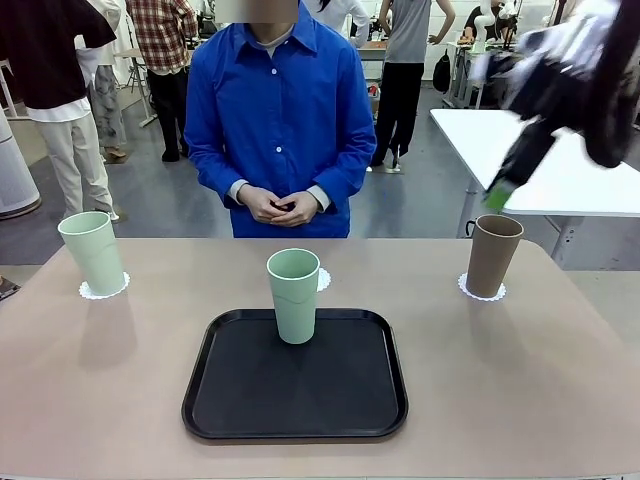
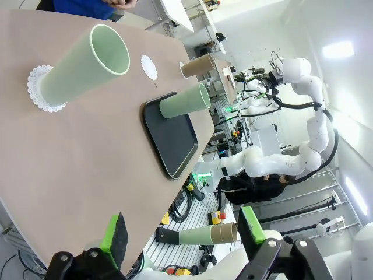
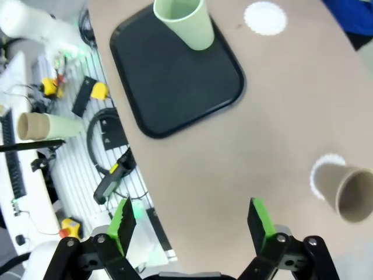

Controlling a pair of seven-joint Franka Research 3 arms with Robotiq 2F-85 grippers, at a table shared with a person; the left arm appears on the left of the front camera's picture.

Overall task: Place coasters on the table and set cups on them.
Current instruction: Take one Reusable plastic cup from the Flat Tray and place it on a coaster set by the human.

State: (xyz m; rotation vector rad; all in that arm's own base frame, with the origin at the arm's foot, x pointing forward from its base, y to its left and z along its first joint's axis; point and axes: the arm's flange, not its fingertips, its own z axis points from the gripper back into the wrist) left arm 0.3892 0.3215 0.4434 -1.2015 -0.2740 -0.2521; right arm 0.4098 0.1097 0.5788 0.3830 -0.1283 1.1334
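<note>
1. The black tray lies nearest, with the middle mint cup standing on it.
2. Behind it on the table, the bare middle coaster is mostly hidden from the front. The right wrist view shows it whole.
3. The left mint cup stands on the left coaster, and the brown cup on the right coaster.
4. The left gripper and right gripper gape, holding nothing. From the front, the right arm is a blur.

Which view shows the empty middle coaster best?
The right wrist view: the coaster lies whole and unblocked. The left wrist view shows it slanted; in the front view the middle green cup hides most of it.
</note>
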